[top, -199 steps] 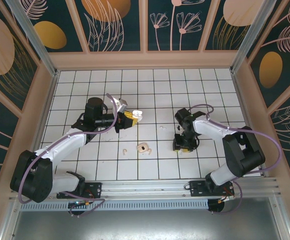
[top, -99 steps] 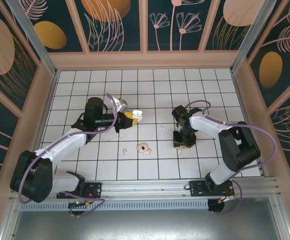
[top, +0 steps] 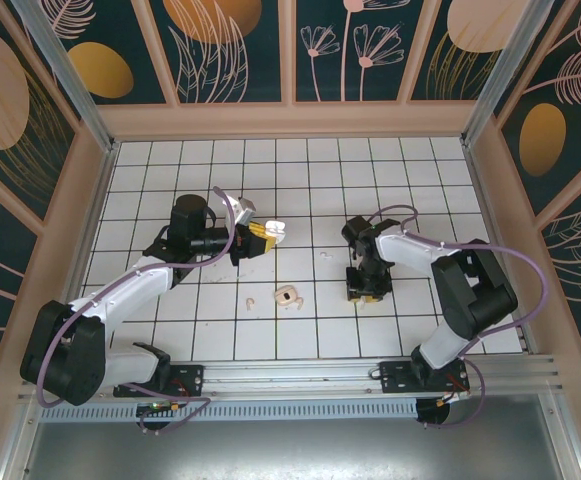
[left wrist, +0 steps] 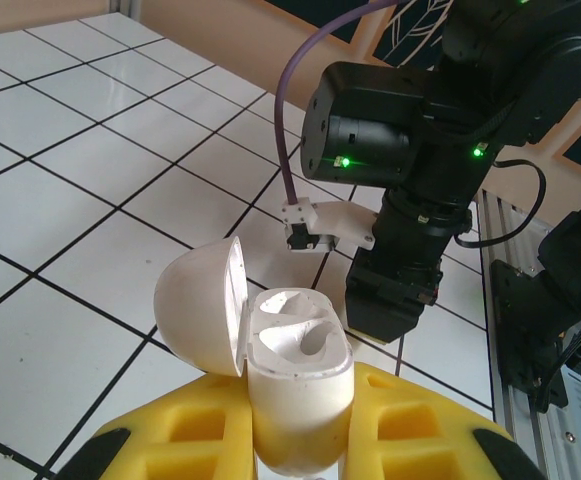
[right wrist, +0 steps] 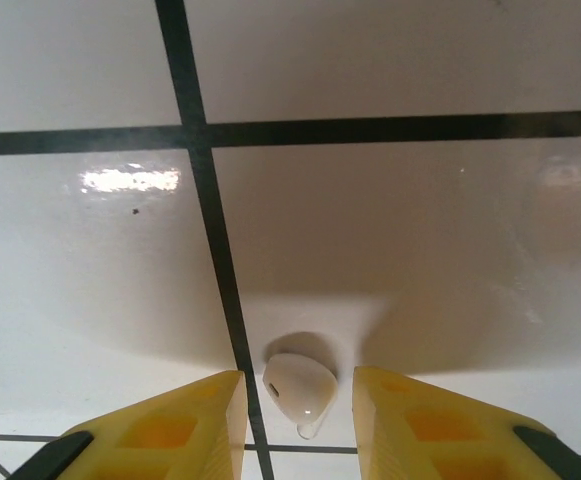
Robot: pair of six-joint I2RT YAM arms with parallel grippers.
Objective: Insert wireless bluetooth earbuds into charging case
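One earbud [right wrist: 298, 388] lies on the white tiled surface [right wrist: 420, 250] between the narrowly parted yellow jaws of the right pincer [top: 363, 292], touched by neither, while well off to the left the left pincer [top: 258, 236] is clamped on the open-lidded charging case [left wrist: 295, 365].

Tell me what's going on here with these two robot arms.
The left hand holds a white charging case up above the tiled floor, lid flipped open, and the case looks empty inside. The right hand points straight down, its yellow fingers either side of a small white earbud lying on the tiles. Gaps show on both sides, so it isn't gripped yet.
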